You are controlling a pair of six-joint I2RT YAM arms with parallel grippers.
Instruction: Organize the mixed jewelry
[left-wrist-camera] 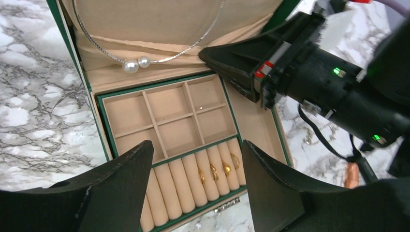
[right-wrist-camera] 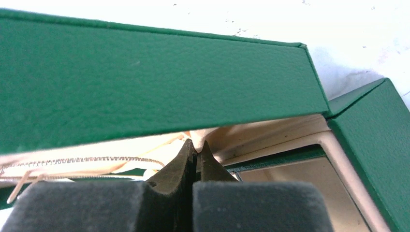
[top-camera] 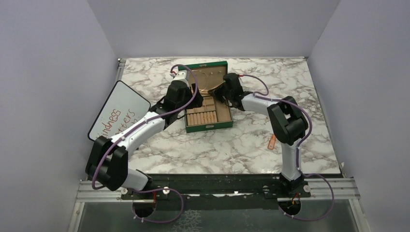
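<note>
One green rectangular jewellery box (top-camera: pixel 209 127) stands open on the marble-patterned desk (top-camera: pixel 241 154), a little past the middle, with its lid tipped up at the far side. Two black-and-white arms reach into it, the left arm (top-camera: pixel 145 126) from the near left and the right arm (top-camera: pixel 287 123) from the near right. Their heads almost meet over the hinge line.

The left jaws are spread wide above the tray with nothing between them. The right jaws are pressed together, their tip on the gathered edge of the cream pocket inside the lid, right where the chain passes. Whether the chain itself is nipped I cannot tell.

One thin pale-gold chain necklace (left-wrist-camera: pixel 136 63) hangs in a loop across the lid's cream lining. Its two white pearl beads sit at the bottom of the loop, just above the tray. Four small gold rings (left-wrist-camera: pixel 213 171) sit in the padded rolls along the tray's near edge, one to a slot, side by side toward the right end. Behind the rolls are six square compartments in two rows of three, and one long compartment runs down the right side.

One white writing board (top-camera: pixel 121 113) with orange lettering lies at the desk's left edge, partly under the left arm. One small orange marker (top-camera: pixel 272 141) lies right of the box, well apart from it, near the right arm's elbow. The widest open marble lies in front of the box and out to the right. The strip behind the lid is narrower, and plain walls stand along the left, far and right sides.
</note>
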